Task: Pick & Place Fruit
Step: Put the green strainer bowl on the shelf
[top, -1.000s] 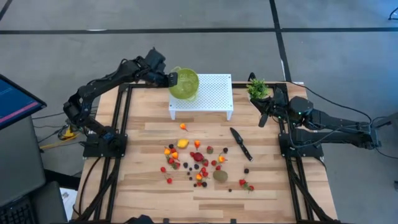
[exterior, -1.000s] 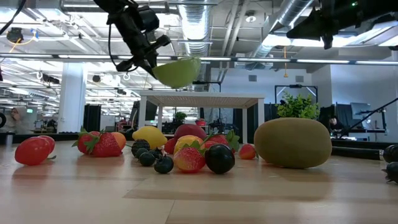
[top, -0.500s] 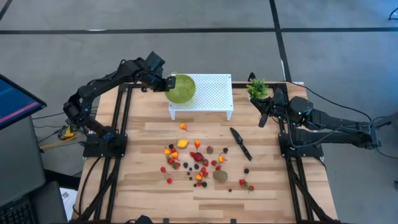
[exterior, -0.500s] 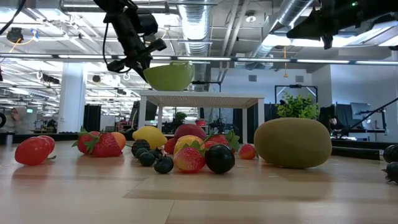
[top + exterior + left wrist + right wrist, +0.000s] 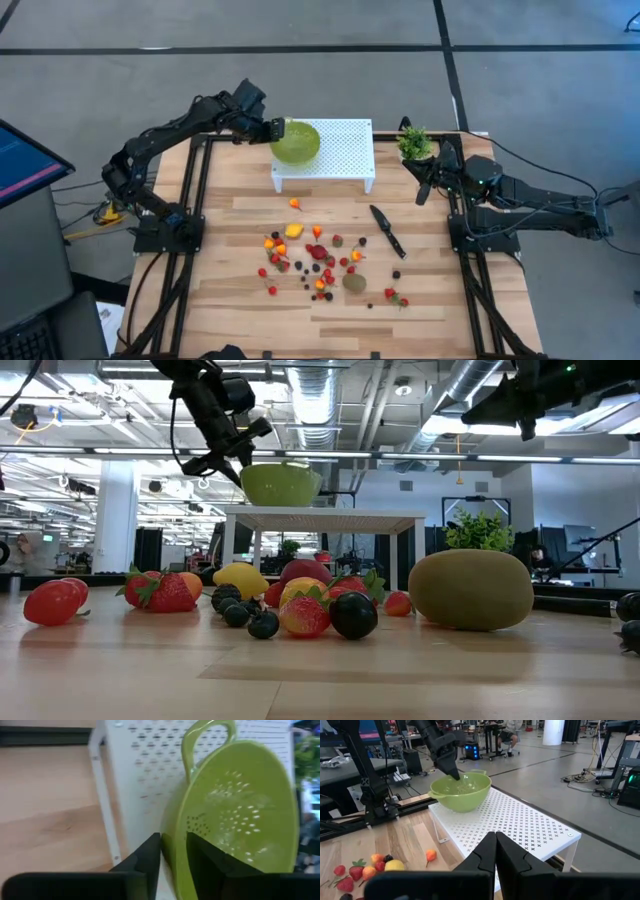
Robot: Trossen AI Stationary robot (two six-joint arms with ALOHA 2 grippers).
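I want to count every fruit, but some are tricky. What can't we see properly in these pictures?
- High view: the fruit is too small to tell each kind.
- Low view: the big brown-green fruit and front berries hide others behind.
- Left wrist view: the green bowl is blurred, cut by the edge; no fruit shows.
- Right wrist view: fruit cut off at the corner.

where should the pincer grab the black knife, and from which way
Grip the knife at its thicker handle end, the end farther from the white rack, coming straight down from above. It lies flat on the table, diagonal, clear of the fruit, so turn the fingers across its length.
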